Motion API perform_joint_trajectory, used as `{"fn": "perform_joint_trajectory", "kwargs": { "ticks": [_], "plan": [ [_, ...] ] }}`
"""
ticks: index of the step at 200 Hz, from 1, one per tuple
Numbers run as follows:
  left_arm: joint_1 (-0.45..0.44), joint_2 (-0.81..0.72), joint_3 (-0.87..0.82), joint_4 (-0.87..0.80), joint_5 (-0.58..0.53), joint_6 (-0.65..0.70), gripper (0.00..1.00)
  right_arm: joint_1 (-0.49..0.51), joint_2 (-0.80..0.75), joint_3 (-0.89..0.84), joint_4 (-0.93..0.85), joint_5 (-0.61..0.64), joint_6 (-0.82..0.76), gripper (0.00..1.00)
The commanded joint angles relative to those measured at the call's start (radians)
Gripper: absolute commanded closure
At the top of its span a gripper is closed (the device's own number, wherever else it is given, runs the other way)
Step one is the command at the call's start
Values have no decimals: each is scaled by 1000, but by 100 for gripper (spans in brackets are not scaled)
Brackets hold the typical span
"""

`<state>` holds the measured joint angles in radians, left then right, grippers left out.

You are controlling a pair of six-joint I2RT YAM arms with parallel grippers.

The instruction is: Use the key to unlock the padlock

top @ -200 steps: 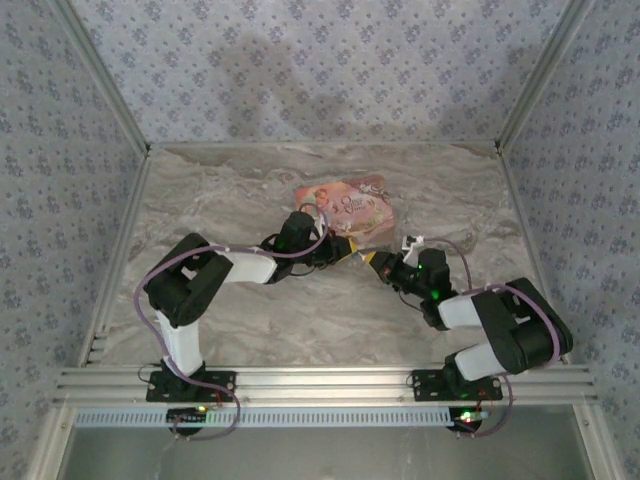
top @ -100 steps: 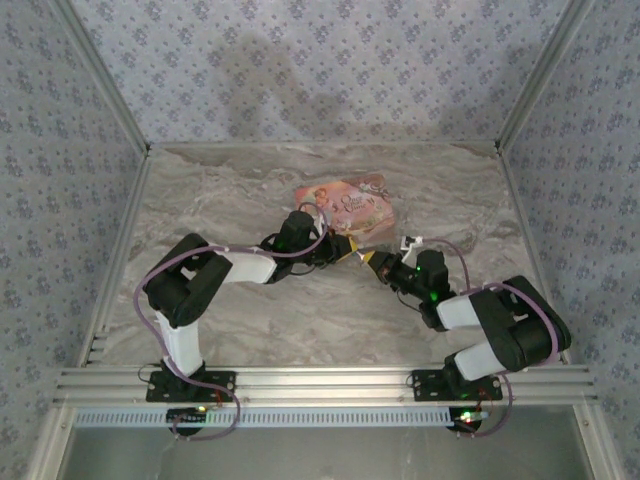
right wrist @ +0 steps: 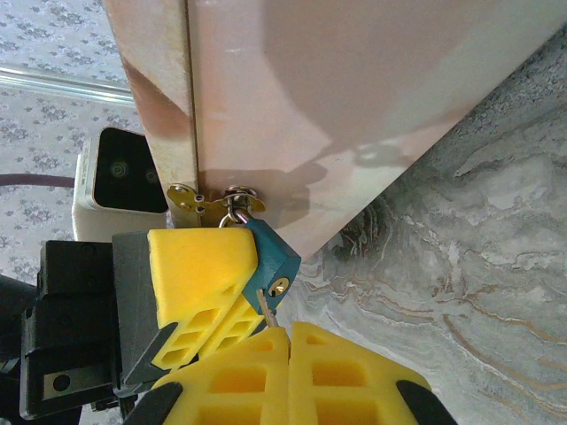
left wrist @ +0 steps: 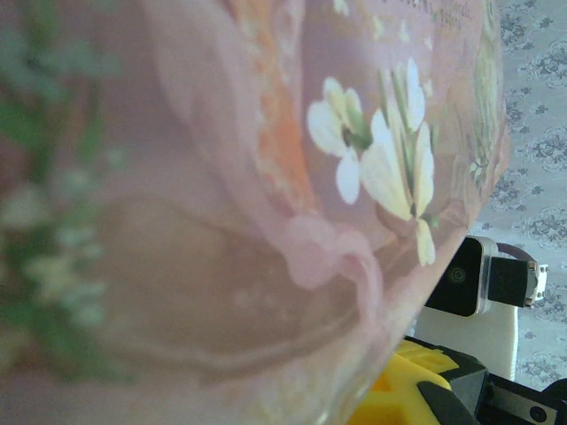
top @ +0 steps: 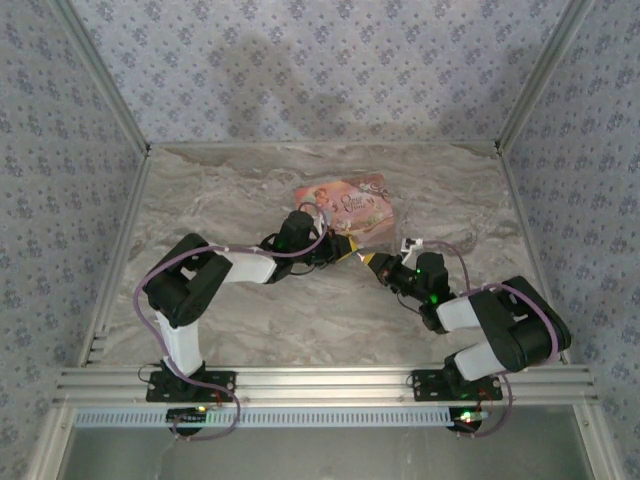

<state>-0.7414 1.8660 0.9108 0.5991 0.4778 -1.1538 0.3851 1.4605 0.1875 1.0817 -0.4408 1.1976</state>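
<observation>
The small blue padlock (right wrist: 271, 256) hangs by its metal shackle from the hasp (right wrist: 197, 198) of the pink picture-printed box (top: 346, 205). My left gripper (right wrist: 232, 282) has its yellow fingers closed against the padlock body. Below it, my right gripper (right wrist: 289, 343) is shut on the key (right wrist: 266, 307). The key's blade points up, and its tip touches the lock's bottom face just left of the brass keyhole (right wrist: 279, 285). From above, the left gripper (top: 346, 250) and the right gripper (top: 374, 263) meet tip to tip at the box's near edge.
The box side (left wrist: 221, 195) sits very close to the left wrist camera, with the right arm's camera (left wrist: 469, 276) beyond it. Open marble tabletop (right wrist: 478, 292) lies right of the lock. Metal frame posts (top: 120, 230) border the table.
My right gripper has stayed still with the key, at the padlock. The left arm and the box have stayed put.
</observation>
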Motion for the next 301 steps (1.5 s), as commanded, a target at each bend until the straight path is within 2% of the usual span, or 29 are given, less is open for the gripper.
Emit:
{"fn": "perform_joint_trajectory", "kwargs": {
  "ticks": [1, 51, 220, 301],
  "plan": [
    [4, -42, 17, 77, 46, -38, 95, 9, -8, -10, -2, 10, 7, 100],
    [6, -42, 13, 85, 47, -40, 96, 15, -51, -21, -37, 24, -9, 100],
    [6, -42, -20, 126, 50, -59, 96, 20, -43, 27, -24, 48, 1, 100],
    [3, -41, -29, 183, 59, -87, 96, 34, 22, 59, 38, 54, 29, 100]
  ]
}}
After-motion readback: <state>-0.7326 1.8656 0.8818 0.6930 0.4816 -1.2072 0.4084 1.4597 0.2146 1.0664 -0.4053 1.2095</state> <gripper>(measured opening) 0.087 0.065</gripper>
